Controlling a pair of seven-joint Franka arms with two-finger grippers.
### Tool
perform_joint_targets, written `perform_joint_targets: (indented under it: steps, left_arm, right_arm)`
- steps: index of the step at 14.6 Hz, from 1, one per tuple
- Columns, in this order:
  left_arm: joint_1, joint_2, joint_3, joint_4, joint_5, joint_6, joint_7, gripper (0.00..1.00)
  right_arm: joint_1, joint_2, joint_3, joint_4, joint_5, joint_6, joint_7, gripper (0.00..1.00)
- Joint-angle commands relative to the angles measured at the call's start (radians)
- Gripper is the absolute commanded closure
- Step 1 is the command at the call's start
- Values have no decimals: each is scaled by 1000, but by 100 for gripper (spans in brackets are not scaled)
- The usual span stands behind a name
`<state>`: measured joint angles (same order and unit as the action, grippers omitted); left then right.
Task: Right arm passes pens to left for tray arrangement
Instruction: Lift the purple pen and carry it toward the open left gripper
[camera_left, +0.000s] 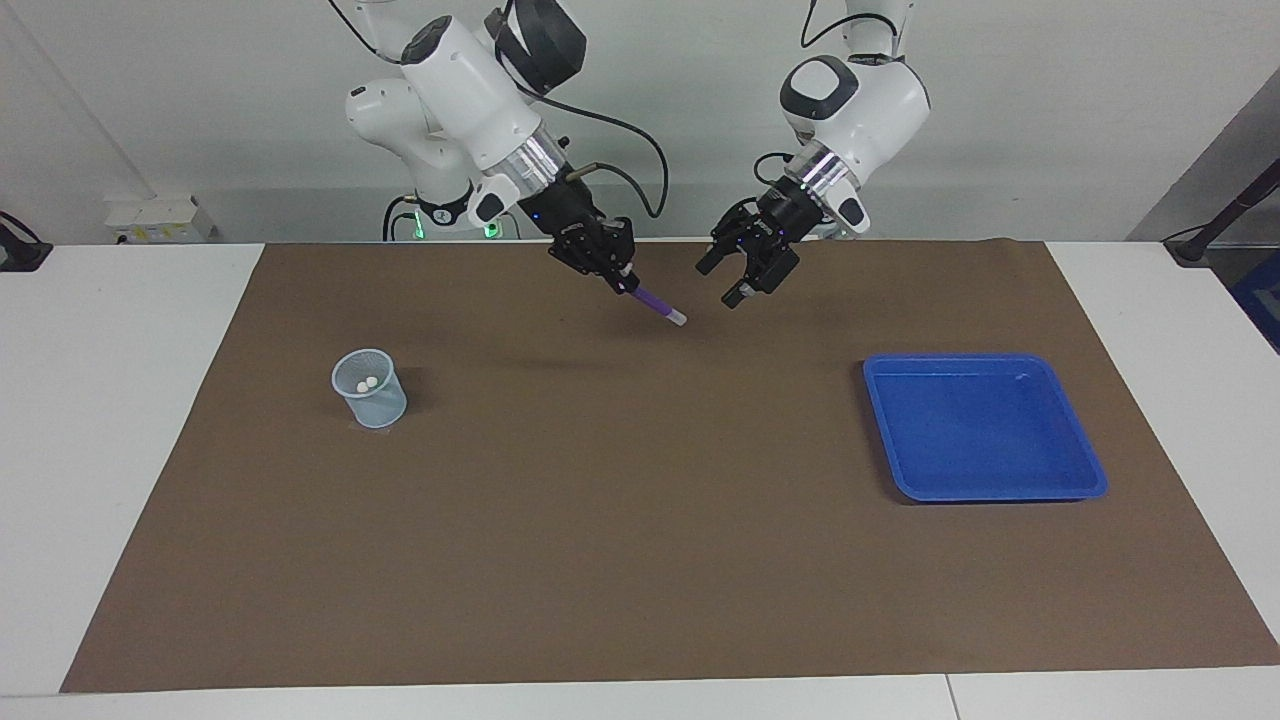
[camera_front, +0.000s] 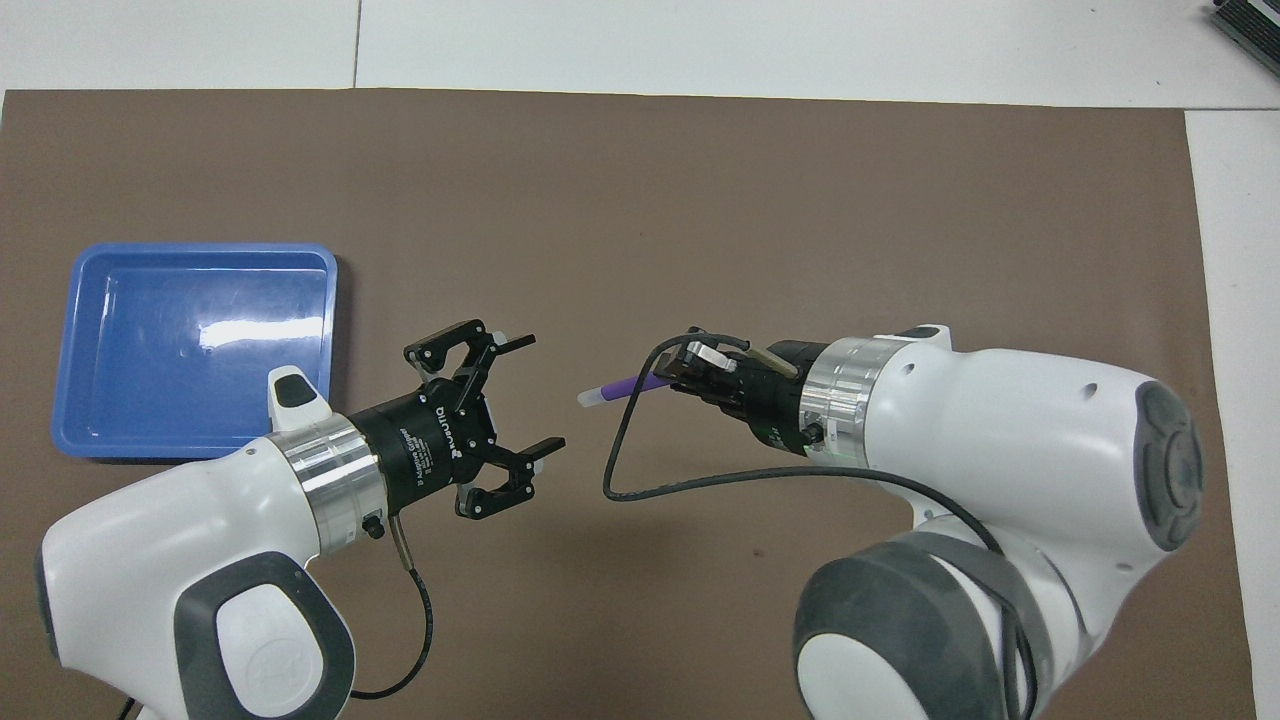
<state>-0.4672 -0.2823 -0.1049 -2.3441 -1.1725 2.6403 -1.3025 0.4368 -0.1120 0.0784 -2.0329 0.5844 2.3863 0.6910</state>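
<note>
The right pincer (camera_left: 622, 283) pinches the purple pen (camera_left: 655, 303) over the surface's robot-side edge. The left pincer (camera_left: 733, 282) hangs spread beside its pale tip. Light, stiff and slick, it looks best taken mid-barrel.

two high views (facing, overhead) share the mat (camera_left: 640, 520).

Bright, even light from above, soft faint shadows on the brown mat (camera_left: 640, 520) beneath the arms, white glare patch in the blue tray (camera_front: 230, 330), both views sharp.
</note>
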Motion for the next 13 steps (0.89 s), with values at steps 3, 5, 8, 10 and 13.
perform_joint_targets:
  steps: [3, 5, 8, 10, 13]
  left_arm:
    - [-53, 6, 8, 9, -25, 21, -58, 5]
    - [-66, 6, 7, 9, -29, 24, -67, 5]
    - [-97, 9, 7, 3, -32, 67, -69, 5]
    - [-103, 17, 7, 2, -56, 90, -69, 6]
    - [-163, 46, 2, 3, -73, 173, -69, 7]
  right_arm:
    - [26, -31, -5, -41, 34, 37, 5, 100]
    - [26, -31, -5, -41, 34, 37, 5, 100]
    - [28, -31, -3, -41, 34, 40, 13, 100]
    - [28, -31, -3, -41, 34, 40, 4, 100]
    - [28, -29, -2, -36, 37, 40, 2, 100]
